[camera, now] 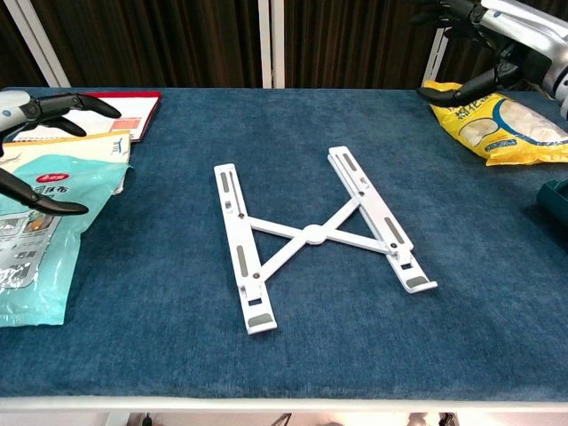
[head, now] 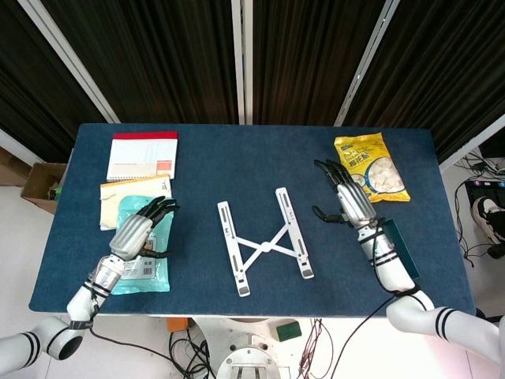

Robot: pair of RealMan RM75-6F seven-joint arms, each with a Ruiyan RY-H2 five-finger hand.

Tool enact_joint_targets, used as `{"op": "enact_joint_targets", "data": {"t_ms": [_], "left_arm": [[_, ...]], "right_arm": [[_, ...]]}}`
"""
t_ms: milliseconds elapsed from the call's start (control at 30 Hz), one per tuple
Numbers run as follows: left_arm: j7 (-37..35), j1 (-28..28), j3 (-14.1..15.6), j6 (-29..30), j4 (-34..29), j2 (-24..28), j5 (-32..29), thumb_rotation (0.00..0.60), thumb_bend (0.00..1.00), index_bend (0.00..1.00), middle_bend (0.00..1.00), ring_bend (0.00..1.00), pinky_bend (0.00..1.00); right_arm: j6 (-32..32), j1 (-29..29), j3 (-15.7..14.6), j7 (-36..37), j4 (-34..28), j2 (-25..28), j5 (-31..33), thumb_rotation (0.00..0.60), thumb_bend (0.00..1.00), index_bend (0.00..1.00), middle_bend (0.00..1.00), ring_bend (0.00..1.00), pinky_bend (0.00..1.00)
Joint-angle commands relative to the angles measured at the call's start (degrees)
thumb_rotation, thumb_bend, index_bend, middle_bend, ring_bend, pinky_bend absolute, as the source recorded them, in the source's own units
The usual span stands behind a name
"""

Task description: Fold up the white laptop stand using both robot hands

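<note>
Table (head: 252, 150) is covered in blue cloth. Stand (head: 264, 246) (camera: 311, 235) is seen lying flat near the table's centre, arms crossed in an X, touched by neither hand. Left hand (head: 136, 233) (camera: 31, 106) is held over a teal packet (head: 142, 241), fingers spread, empty. Right hand (head: 349, 197) (camera: 484, 35) is raised beside a yellow bag (head: 369, 167), fingers apart, empty.

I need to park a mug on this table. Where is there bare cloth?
Bare: the far middle between notebook and yellow bag, and the near edge in front of the stand. Crowded: the left side, with pouch and left hand.
</note>
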Motion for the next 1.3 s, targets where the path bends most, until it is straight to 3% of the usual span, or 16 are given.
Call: {"op": "enact_joint_targets", "data": {"t_ms": [33, 167, 267, 367, 700, 1300], "left_arm": [[6.27, -2.78, -0.59, -3.94, 3.18, -1.76, 0.81, 0.6, 0.0, 0.16, 0.09, 0.04, 0.17], [9.8, -5.63, -1.58, -7.28, 5.38, -4.87, 1.25, 0.6, 0.0, 0.13, 0.05, 0.04, 0.15], [13.16, -7.97, -2.33, -9.81, 6.53, -7.15, 1.57, 0.6, 0.0, 0.11, 0.03, 0.02, 0.14], [16.6, -9.86, -3.24, -11.84, 7.84, -9.75, 1.27, 0.6, 0.0, 0.1, 0.01, 0.01, 0.14], [19.81, -14.15, -6.42, -15.94, 13.29, -15.94, -1.45, 0.6, 0.0, 0.1, 0.01, 0.01, 0.14], [16.01, -15.08, -6.44, -16.48, 18.19, -17.74, -3.1, 0.6, 0.0, 0.1, 0.01, 0.01, 0.13]], "right_arm": [[4.62, -3.34, -7.58, -18.3, -2.98, 6.78, -10.27, 0.6, 0.17, 0.13, 0.27, 0.08, 0.08], [7.42, -5.29, -9.64, -29.78, -1.9, 6.96, -13.82, 0.6, 0.01, 0.3, 0.41, 0.23, 0.2], [7.8, -5.86, -10.57, -33.16, -0.83, 5.81, -15.37, 0.6, 0.0, 0.44, 0.53, 0.36, 0.34], [6.92, -6.0, -10.98, -35.13, 0.99, 4.25, -15.66, 0.6, 0.0, 0.51, 0.59, 0.41, 0.4], [6.93, -5.73, -12.16, -33.58, 13.01, -3.76, -18.4, 0.6, 0.0, 0.61, 0.68, 0.5, 0.48], [11.82, -3.51, -12.33, -24.08, 34.81, -19.22, -21.81, 0.6, 0.0, 0.65, 0.71, 0.56, 0.54]]}}
